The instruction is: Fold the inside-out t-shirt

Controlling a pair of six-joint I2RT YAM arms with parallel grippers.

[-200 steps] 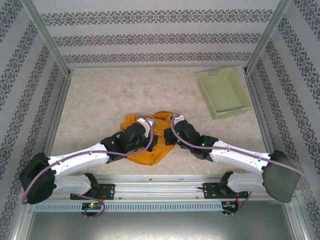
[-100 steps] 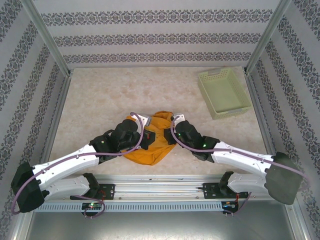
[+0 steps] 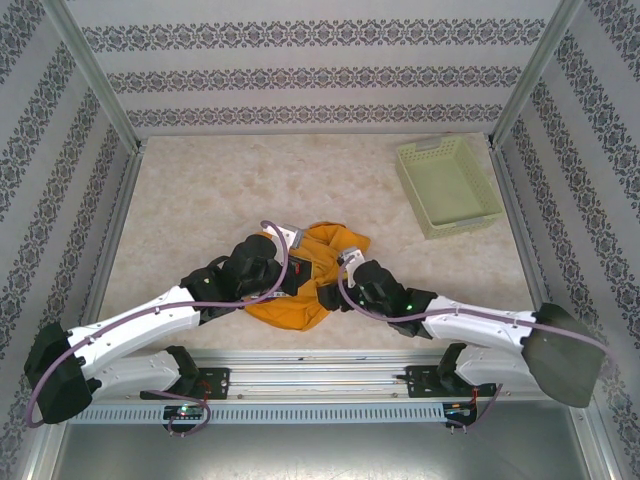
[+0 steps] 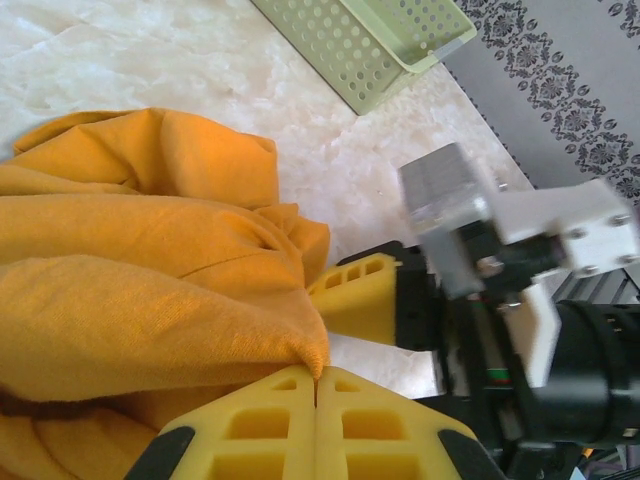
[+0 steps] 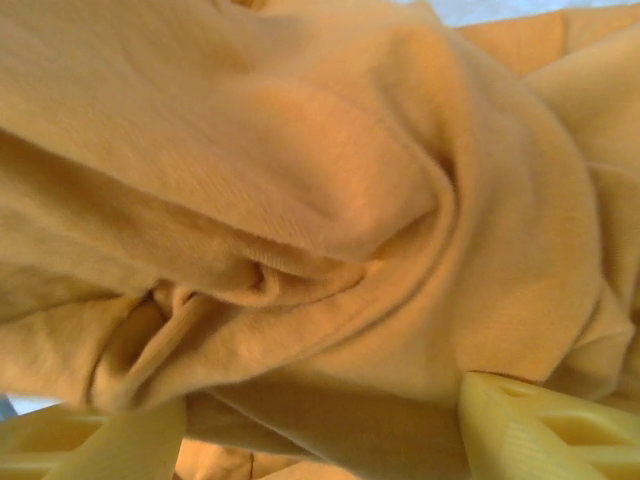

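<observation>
Two yellow fingers of the left gripper (image 4: 316,375) are pressed flat together, and the corner of a hem of the t-shirt (image 3: 290,308) runs right down into the line where they meet, so that gripper is closed on the cloth. From its wrist camera the fabric drapes away to the left in thick, soft rolls, one above another. The right gripper (image 5: 315,420) has its fingers spread wide apart, with a deep swirl of cloth bulging between them, not clamped. One yellow finger (image 4: 352,298) of it also shows from the left wrist, nosing against the edge of the heap.

All of the shirt is bunched into a rumpled orange-yellow mound, not laid flat. What faces up is plain fabric, a fine knit, creased into curved pleats, with one lobe pushed out toward the far right of the pile. I cannot make out a sleeve or the collar in the heap.

Seen from above, both arms reach inward from their bases and meet over the mound, the left from the left, the right from the right. The shirt sits on the pale marbled table (image 3: 200,190), close to the near edge and about midway across. A light green basket (image 3: 447,187) stands at the far right corner, well apart from it.
</observation>
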